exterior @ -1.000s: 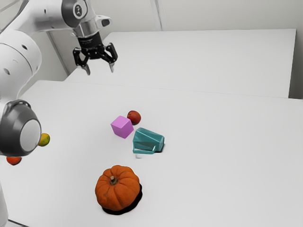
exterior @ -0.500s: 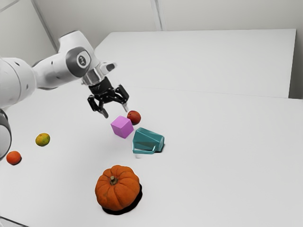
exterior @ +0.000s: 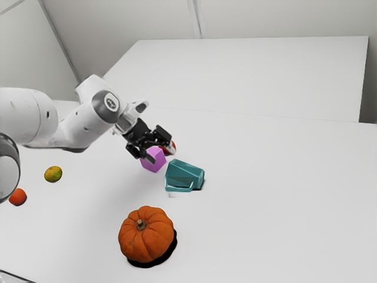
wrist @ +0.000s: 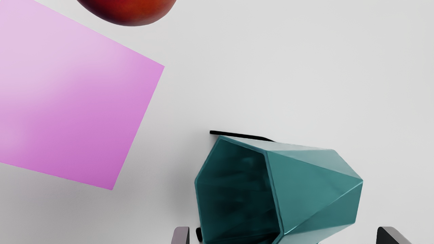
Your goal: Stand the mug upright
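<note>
My open tool [exterior: 161,155] hangs to the exterior view's left of the sideways mug [exterior: 185,176], whose long axis runs roughly across the tool's gap.

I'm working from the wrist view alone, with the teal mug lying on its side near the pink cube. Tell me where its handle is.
Observer: In the exterior view, the handle runs along the side of the teal mug facing the pumpkin.
Operator: Now tell me what else is on the table, away from the mug.
Observer: A yellow-green fruit and an orange fruit lie toward the exterior view's left.
Operator: Describe the gripper from outside.
Observer: The gripper is tilted, and hides part of the pink cube from the exterior camera.
</note>
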`<state>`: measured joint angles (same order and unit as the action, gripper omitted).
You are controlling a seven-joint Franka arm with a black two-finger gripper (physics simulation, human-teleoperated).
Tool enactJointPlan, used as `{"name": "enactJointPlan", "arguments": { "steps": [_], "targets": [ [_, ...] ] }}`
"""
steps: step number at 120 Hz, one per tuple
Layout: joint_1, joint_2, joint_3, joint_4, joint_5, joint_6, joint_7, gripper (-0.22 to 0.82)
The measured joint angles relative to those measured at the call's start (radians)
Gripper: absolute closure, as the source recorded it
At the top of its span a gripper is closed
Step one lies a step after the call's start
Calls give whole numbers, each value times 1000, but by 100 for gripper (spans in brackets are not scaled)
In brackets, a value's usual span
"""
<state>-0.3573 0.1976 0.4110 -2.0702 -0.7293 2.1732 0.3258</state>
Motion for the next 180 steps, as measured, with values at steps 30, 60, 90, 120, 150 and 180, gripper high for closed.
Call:
{"name": "enactJointPlan", "arguments": {
  "steps": [30, 60, 90, 120, 150, 180],
  "targets": [
    [-1, 61, -13, -1, -134, 22, 146, 0],
    [-5, 86, -17, -15, -279, 24, 258, 0],
    [-6, 89, -25, -29, -368, 9, 336, 0],
    [-7, 85, -38, -52, -420, -14, 389, 3],
    [-6, 75, -40, -61, -429, -20, 424, 24],
    [-7, 73, -40, -60, -429, -20, 446, 52]
  ]
}}
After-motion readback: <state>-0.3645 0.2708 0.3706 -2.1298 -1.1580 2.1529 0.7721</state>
